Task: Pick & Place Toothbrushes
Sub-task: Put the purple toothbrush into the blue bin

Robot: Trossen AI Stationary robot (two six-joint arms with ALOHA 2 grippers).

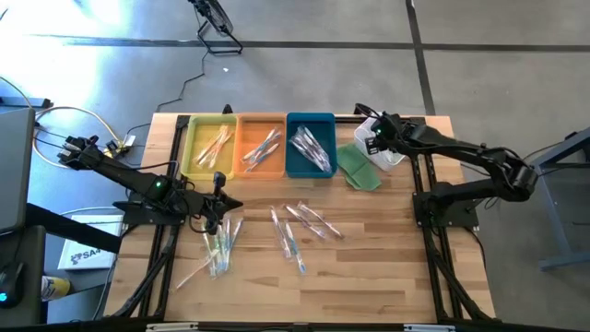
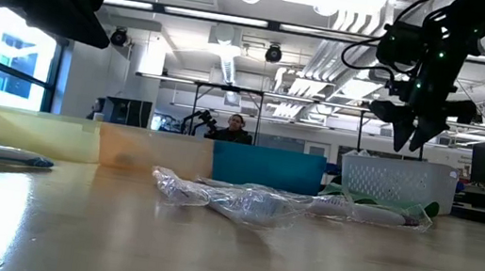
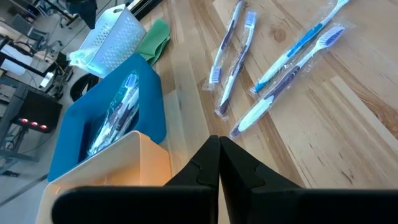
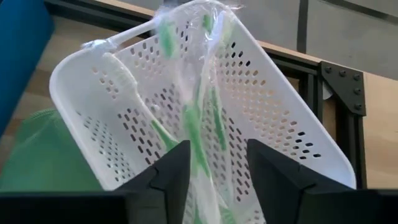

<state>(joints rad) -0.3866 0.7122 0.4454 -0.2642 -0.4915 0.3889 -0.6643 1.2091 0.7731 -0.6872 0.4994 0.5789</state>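
- On the wooden table (image 1: 387, 277), wrapped toothbrushes (image 1: 304, 226) lie in loose groups: one scatter near the middle of the tabletop, another cluster (image 1: 219, 247) toward the left side.
- More wrapped toothbrushes rest inside the three trays along the far edge: the yellow tray (image 1: 210, 146), the orange tray (image 1: 261, 146) and the blue tray (image 1: 311, 145), which stand side by side and touching.
- In the white mesh basket (image 4: 273, 118), beside the blue tray at the far right, green-handled toothbrushes (image 4: 198, 134) in clear wrap lean against the perforated wall, their ends reaching past the rim.
- A green cloth-like sheet (image 1: 358, 168) lies between the blue tray and the basket, partly under the basket.
- Right gripper (image 4: 214, 171): poised directly above the basket, fingers parted with a clear gap between them; the green-handled toothbrushes show through that gap, but whether the fingers touch them cannot be told. In the low view this gripper (image 2: 411, 131) hangs above the basket's rim, pointing down.
- Left gripper (image 3: 219, 165): held over the table near the left cluster, its fingers pressed together with nothing between them; ahead of it lie four wrapped brushes with purple and white or blue and white handles (image 3: 292, 59).
- Beyond the table, the low view shows a person (image 2: 236, 130) seated in the room behind the trays.
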